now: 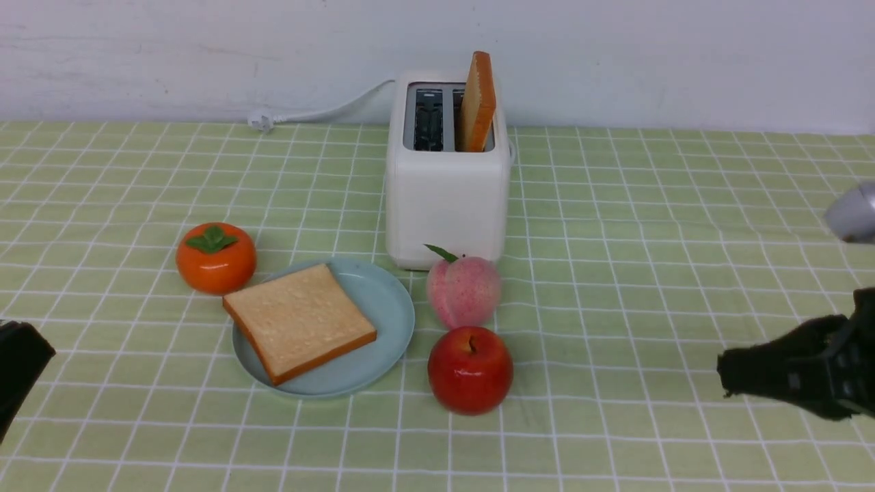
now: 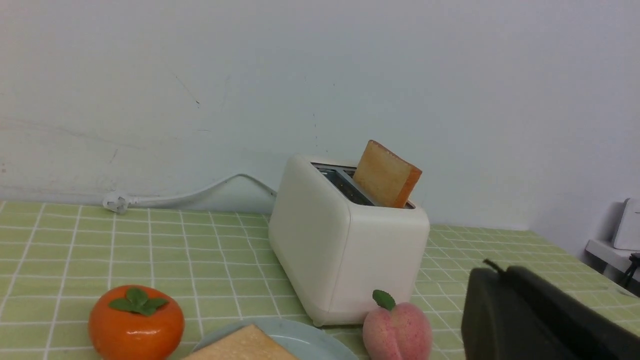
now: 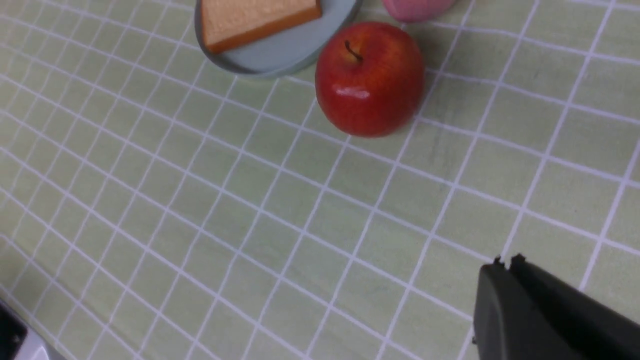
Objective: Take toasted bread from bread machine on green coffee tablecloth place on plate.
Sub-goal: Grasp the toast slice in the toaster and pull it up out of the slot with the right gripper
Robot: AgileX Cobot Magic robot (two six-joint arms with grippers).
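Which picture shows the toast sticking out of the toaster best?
The left wrist view: the toast shows its broad face above the toaster. The front view shows it nearly edge-on. The right wrist view misses it.

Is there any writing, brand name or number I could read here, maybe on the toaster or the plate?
None: no readable text in any view.
The bread machine, the plate and the green coffee tablecloth all show plain surfaces, with no label, logo or number.
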